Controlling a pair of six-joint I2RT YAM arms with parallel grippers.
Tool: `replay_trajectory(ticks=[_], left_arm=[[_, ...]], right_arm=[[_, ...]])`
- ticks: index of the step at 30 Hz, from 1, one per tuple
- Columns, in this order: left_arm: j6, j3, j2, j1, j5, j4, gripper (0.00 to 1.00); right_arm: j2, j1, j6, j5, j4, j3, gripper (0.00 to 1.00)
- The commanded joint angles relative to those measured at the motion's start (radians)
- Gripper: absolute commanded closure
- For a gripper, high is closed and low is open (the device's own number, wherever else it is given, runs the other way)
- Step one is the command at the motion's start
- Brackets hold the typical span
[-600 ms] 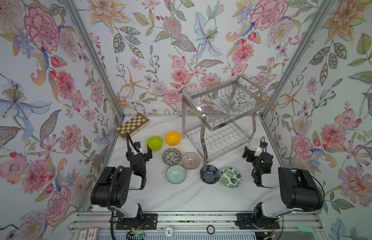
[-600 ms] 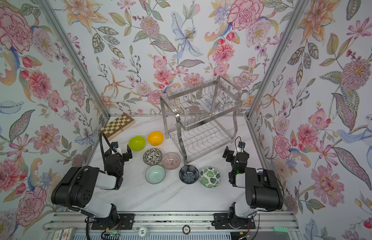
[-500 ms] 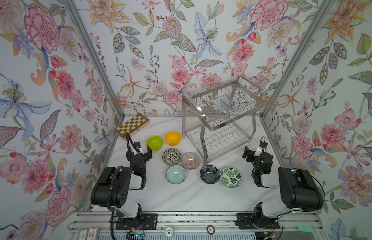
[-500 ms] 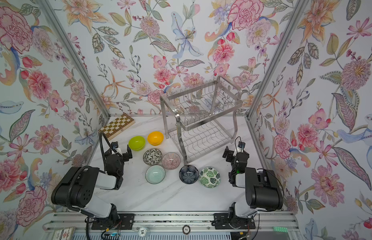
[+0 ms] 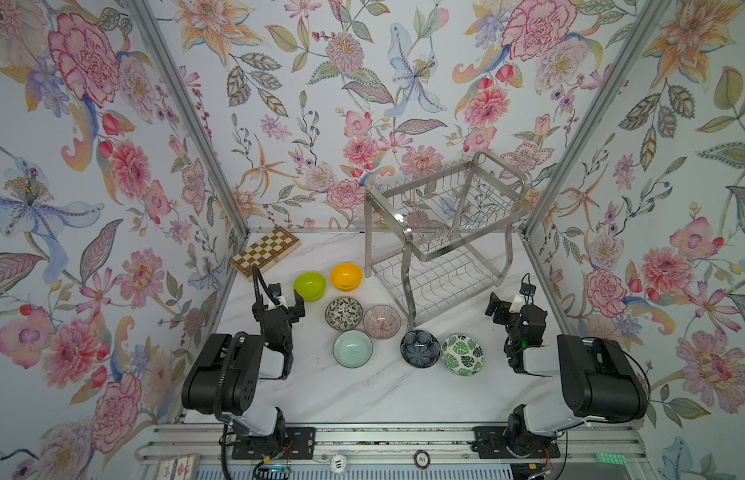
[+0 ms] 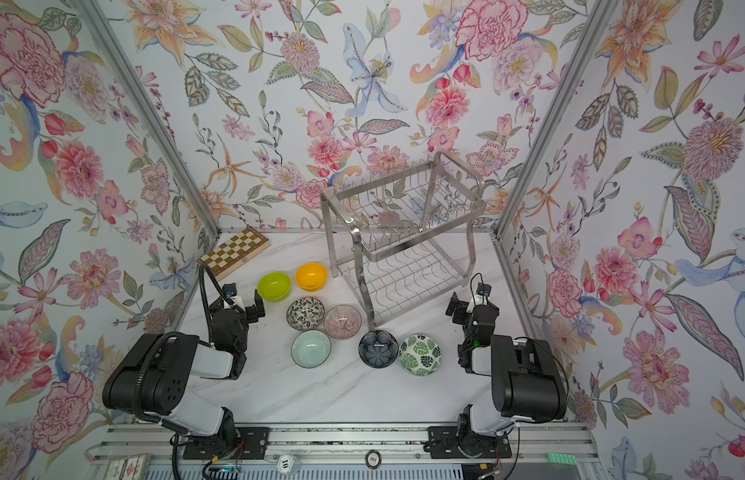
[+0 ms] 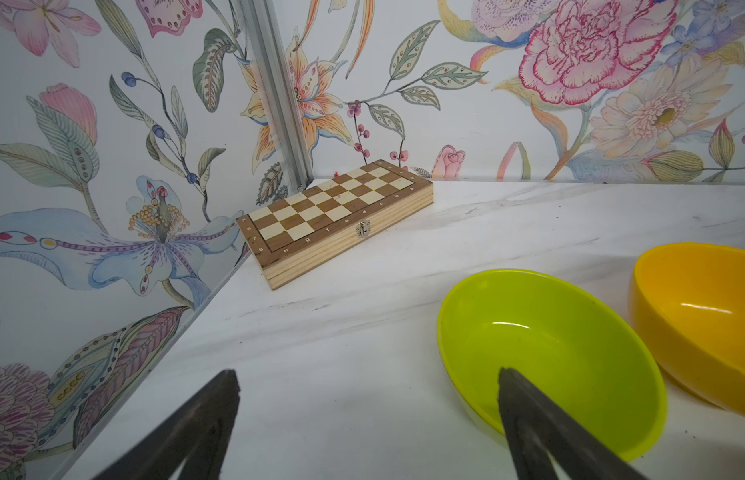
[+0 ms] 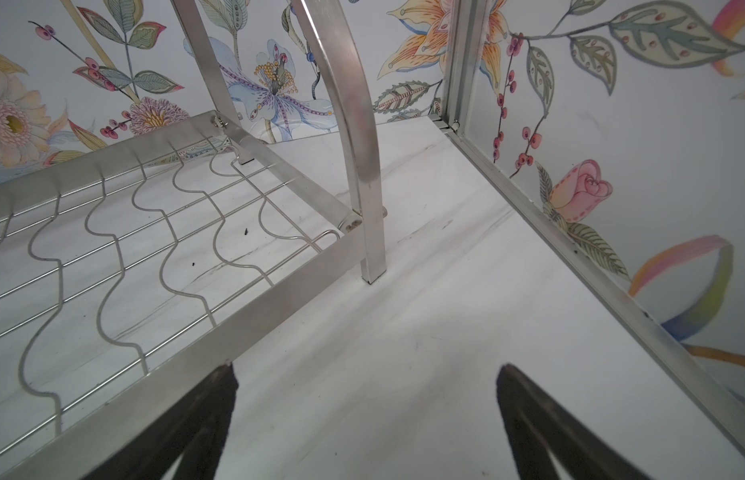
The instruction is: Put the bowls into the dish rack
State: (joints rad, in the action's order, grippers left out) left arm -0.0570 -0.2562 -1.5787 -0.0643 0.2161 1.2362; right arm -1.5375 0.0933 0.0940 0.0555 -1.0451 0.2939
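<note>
Shiny steel rack, glossy plastic-looking green bowl and yellow bowl, wooden chessboard with bare grain, smooth white marble-look table

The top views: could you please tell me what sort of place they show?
Likely a staged robot test booth, not a kitchen: flowered wall panels, two arms bolted to a rail, bowls beside a dish rack.

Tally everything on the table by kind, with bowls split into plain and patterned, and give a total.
Plain bowls: 3 (lime green bowl, orange-yellow bowl, pale mint bowl)
Patterned bowls: 4 (black-and-white bowl, pink-striped bowl, dark navy bowl, green-leaf bowl)
Dish rack: 1
Chessboard: 1
Total: 9
</note>
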Motion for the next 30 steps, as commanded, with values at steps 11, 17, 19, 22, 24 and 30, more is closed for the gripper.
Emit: replay_trajectory(ticks=[11, 17, 19, 22, 24, 30], left_arm=[[-0.012, -0.007, -0.011, -0.006, 0.002, 0.025, 0.01], [0.032, -0.020, -0.004, 0.023, 0.008, -0.013, 0.01], [0.028, -0.016, -0.005, 0.023, 0.014, -0.003, 0.01], [-0.031, -0.001, 0.118, -0.056, 0.169, -0.030, 0.01], [-0.080, -0.006, 0.249, -0.125, 0.260, -0.128, 0.01], [0.352, -0.056, 0.542, -0.161, 0.352, -0.473, 0.01]], right_arm=[[-0.006, -0.013, 0.002, 0.024, -0.010, 0.024, 0.01], [0.013, -0.026, 0.015, 0.115, 0.001, 0.025, 0.01], [0.065, -0.032, 0.036, 0.202, 0.071, 0.036, 0.01], [0.134, -0.091, 0.016, 0.407, 0.222, 0.080, 0.01], [0.159, -0.128, 0.000, 0.525, 0.259, 0.094, 0.01], [0.256, -0.193, 0.247, 0.730, 0.635, 0.223, 0.01]])
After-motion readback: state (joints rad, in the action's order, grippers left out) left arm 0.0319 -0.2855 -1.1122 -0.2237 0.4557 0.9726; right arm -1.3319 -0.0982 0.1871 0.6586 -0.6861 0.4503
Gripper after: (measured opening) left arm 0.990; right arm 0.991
